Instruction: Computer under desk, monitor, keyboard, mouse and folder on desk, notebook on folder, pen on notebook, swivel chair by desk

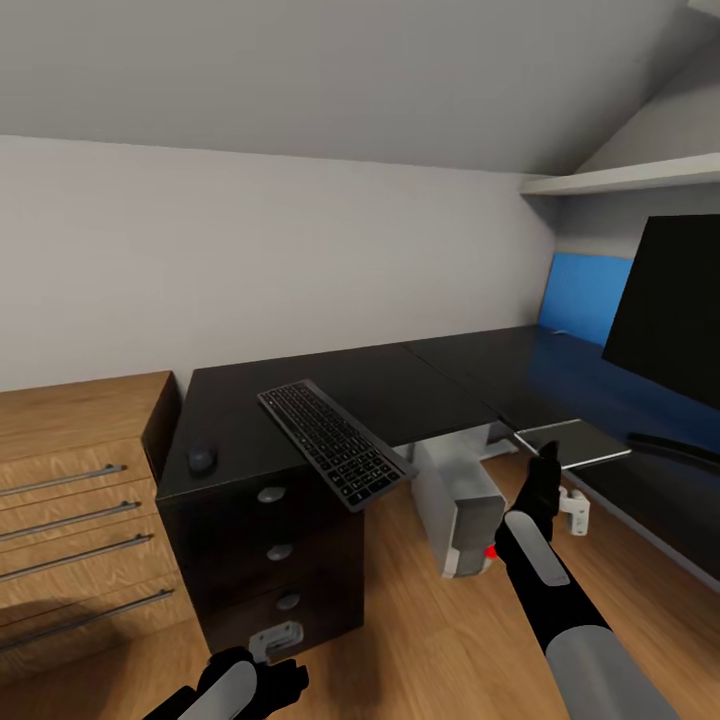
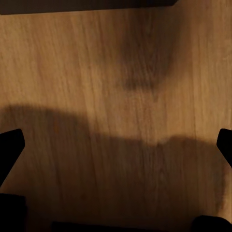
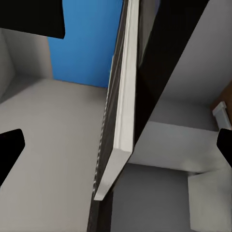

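Observation:
The black desk runs along the wall to a blue panel. The keyboard lies skewed on it, one end hanging past the front edge, with the mouse to its left. At the right stands the monitor. Under the desk sits the computer. A thin dark slab with white edges, apparently the notebook, juts off the desk front. My right gripper is open beside it, its edge between the fingers. My left gripper hangs open over the floor. Folder, pen and swivel chair are out of view.
A light-wood drawer unit stands against the desk's left end. Black desk drawers with silver knobs face me. A white shelf hangs above the monitor. Wooden floor lies between my arms.

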### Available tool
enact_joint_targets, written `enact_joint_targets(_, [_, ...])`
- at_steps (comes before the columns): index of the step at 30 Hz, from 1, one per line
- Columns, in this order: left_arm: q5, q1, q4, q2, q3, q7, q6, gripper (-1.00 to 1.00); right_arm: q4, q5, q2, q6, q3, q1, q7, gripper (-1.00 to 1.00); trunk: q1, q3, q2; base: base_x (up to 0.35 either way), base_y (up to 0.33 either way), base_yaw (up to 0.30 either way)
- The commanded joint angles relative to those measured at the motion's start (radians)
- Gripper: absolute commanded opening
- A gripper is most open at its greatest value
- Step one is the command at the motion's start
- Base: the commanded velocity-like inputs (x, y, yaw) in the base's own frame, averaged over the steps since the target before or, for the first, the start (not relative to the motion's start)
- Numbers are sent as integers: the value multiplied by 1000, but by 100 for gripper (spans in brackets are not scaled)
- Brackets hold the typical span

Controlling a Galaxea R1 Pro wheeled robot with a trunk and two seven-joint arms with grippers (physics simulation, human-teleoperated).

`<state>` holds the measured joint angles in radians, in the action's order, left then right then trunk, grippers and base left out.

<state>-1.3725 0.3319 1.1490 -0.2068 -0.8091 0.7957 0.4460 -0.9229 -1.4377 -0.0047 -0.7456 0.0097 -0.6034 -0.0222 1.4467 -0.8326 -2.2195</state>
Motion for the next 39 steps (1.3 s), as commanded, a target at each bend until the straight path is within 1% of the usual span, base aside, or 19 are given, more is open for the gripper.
enact_joint_targets(1, [-5,1,2,-1,-2,7,1,100,-1,-2,-1,-3,1,-1,-2,100,0,-1,0,39,-43,0])
enact_joint_targets(19, [-5,1,2,-2,-2,6,1,100,-1,-3,-3,-3,1,0,-3,100,0,-1,0,9,-9,0])
enact_joint_targets(26, [-5,1,2,-1,-2,5,1,100,-1,-2,-3,-3,1,-1,-3,100,0,-1,0,112,0,0])
enact_joint_targets(39, [-6,1,1,0,-2,5,2,100,-1,-3,-3,-1,2,-1,-4,100,0,-1,0,11,0,0])
